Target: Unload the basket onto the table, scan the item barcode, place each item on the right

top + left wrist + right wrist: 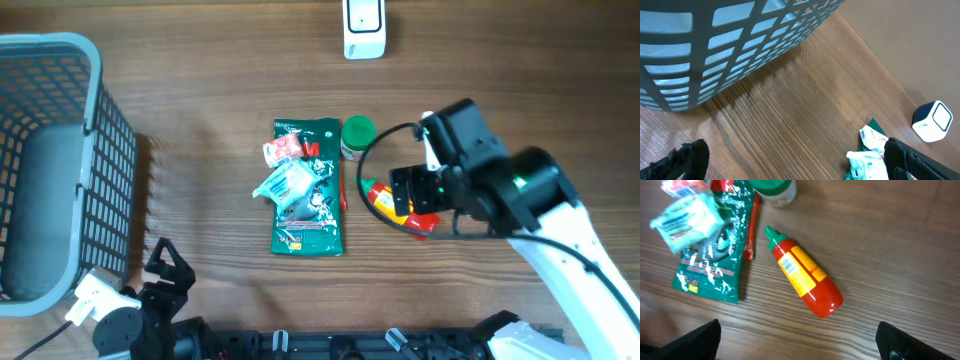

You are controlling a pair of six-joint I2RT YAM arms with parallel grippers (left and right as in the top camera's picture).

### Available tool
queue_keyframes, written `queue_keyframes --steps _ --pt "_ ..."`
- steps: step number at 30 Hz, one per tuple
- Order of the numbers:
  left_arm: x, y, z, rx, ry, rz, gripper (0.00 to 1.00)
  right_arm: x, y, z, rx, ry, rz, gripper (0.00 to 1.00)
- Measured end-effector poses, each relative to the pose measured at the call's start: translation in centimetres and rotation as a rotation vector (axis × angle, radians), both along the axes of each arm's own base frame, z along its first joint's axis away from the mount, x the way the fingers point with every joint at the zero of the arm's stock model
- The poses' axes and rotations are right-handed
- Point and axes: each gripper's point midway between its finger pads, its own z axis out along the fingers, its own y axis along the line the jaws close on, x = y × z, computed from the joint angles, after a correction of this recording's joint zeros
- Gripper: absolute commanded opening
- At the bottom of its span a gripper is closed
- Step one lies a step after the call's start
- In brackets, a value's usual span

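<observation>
Wood-grain table (pixel 200 90), scanner (pixel 364 28) at far edge. Right gripper (pixel 797 339): jaws spread wide, nothing held, hovering over sauce bottle (pixel 802 277). Bottle lies on its side, free on table, barcode (pixel 788 265) up. Judged light, rigid, smooth, prone to roll; grasp mid-body, clear of barcode. Left gripper (pixel 795 159) spread, empty, near basket (pixel 715 45).

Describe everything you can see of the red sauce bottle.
The red sauce bottle is a plastic-looking squeeze bottle with a pointed green cap and a yellow label whose white barcode patch faces up. It lies on its side on the wooden table, cap toward the green packet, touching nothing else. The open right pincer hovers above it.
</observation>
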Motion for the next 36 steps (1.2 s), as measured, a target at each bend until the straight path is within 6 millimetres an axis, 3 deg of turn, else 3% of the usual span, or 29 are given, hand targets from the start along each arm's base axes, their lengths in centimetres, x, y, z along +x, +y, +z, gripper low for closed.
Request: queue_keyframes --steps 5,8,13,20,23,27,32,36 --pt "0.0 0.0 0.0 0.000 0.000 0.000 1.00 1.0 0.4 -1.3 -0.008 -0.003 -0.001 1.00" --pt "0.0 0.0 0.0 0.000 0.000 0.000 1.00 1.6 0.6 -4.9 -0.041 0.048 -0.002 1.00" --pt "0.0 0.0 0.0 0.000 0.000 0.000 1.00 0.8 0.1 -11.5 -0.129 0.201 -0.001 1.00" --pt "0.0 0.0 0.0 0.000 0.000 0.000 1.00 1.4 -0.1 -15.7 -0.200 0.282 -0.006 1.00" --pt "0.0 0.0 0.0 0.000 0.000 0.000 1.00 1.4 -0.1 -16.5 -0.216 0.300 -0.005 1.00" --pt "0.0 0.0 0.0 0.000 0.000 0.000 1.00 1.9 0.3 -16.0 -0.202 0.288 0.010 0.99" --pt "0.0 0.0 0.0 0.000 0.000 0.000 1.00 5.9 3.4 -13.5 -0.094 0.143 0.089 1.00" --pt "0.0 0.0 0.0 0.000 0.000 0.000 1.00 6.9 4.3 -13.3 -0.073 0.102 0.137 1.00"
